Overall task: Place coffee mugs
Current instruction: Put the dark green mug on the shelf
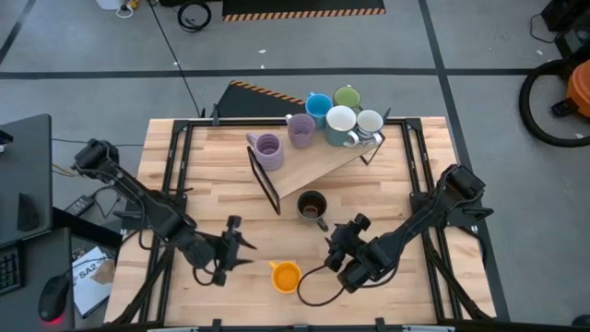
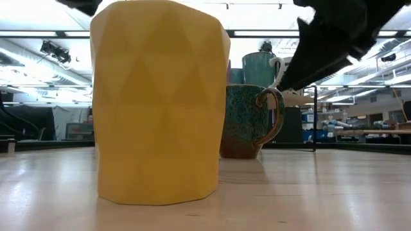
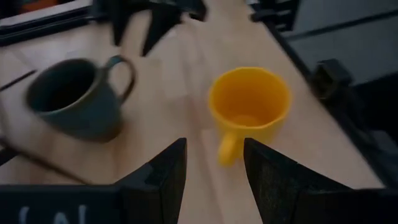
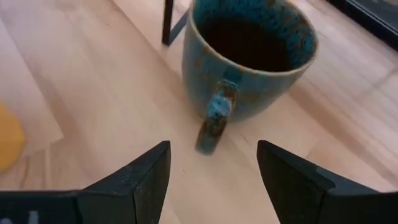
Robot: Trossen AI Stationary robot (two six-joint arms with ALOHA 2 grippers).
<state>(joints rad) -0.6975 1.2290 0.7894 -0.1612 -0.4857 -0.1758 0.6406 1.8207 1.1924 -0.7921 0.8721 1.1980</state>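
Observation:
An orange mug point(image 1: 286, 276) stands upright near the table's front edge, its handle point(image 3: 227, 149) turned toward my left gripper point(image 3: 214, 174). That gripper is open just short of the mug, at its left, and touches nothing. A dark teal mug point(image 1: 312, 207) stands upright on its base mid-table, with its handle point(image 4: 214, 118) facing my right gripper point(image 4: 211, 174). The right gripper is open close to that handle, slanting down, and clear of it. Two lavender mugs point(image 1: 267, 150), plus a blue point(image 1: 319, 108), a green point(image 1: 348, 96), a white point(image 1: 340, 124) and a pale mug point(image 1: 370, 123), sit on a raised wooden board point(image 1: 323, 166).
The slanted wooden board on a black frame point(image 1: 265, 184) stands behind the dark mug. Black rails point(image 1: 175, 166) run along the table's left and right sides. A black cable point(image 1: 309, 297) loops beside the orange mug. Bare wood lies between the two near mugs.

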